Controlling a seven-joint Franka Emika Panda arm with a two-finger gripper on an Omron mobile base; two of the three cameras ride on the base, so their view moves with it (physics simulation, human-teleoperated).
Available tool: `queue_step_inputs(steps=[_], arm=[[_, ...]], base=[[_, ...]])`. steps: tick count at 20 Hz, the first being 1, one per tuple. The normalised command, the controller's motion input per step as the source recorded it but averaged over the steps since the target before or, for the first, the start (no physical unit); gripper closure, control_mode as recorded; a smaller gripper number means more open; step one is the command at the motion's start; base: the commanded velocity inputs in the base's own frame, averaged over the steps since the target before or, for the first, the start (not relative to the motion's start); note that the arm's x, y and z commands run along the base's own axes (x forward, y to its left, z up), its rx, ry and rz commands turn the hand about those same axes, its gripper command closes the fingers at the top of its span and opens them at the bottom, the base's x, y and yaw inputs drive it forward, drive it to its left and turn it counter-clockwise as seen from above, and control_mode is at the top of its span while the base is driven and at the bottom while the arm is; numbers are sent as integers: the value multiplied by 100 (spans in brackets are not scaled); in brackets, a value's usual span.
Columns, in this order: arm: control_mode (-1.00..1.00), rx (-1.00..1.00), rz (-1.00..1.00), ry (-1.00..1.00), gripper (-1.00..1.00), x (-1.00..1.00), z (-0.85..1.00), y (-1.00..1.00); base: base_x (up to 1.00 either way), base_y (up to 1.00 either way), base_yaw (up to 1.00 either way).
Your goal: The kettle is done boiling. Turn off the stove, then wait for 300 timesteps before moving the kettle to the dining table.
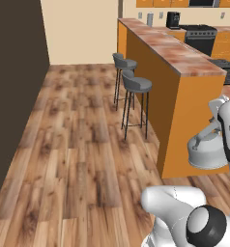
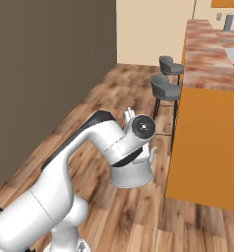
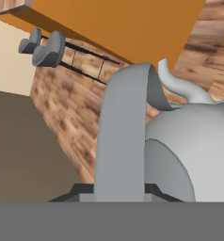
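**Kettle in transit short of the dining surface**

Wood-plank flooring (image 1: 78, 144) runs past the long orange-sided dining surface with its reddish-brown marbled stone top (image 1: 175, 50); two grey bar stools (image 1: 136, 84) stand on its left side. At the far end of the room sits the black range with its grated cooktop (image 1: 200, 36).

The small dome-shaped silver-grey metal kettle (image 1: 207, 152) hangs clear of the floor, held out near the robot and well short of the near orange end wall. Its slanted handle (image 3: 123, 136) runs straight down into the pincer (image 3: 119, 193), which appears closed on it, though the fingertips are hidden.

Risk, as judged: the kettle is held up with open space before the end wall; moving it forward too low could strike the overhanging edge, twisting the handle loose.
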Motion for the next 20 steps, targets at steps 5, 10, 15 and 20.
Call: queue_step_inputs(steps=[5, 10, 15, 20], arm=[[100, 0, 0, 0, 100, 0, 0, 0], [100, 0, 0, 0, 100, 0, 0, 0], [100, 0, 0, 0, 100, 0, 0, 0], [100, 0, 0, 0, 100, 0, 0, 0]], base=[[56, 0, -11], [38, 1, -16], [32, 1, -18], [37, 1, -18]])
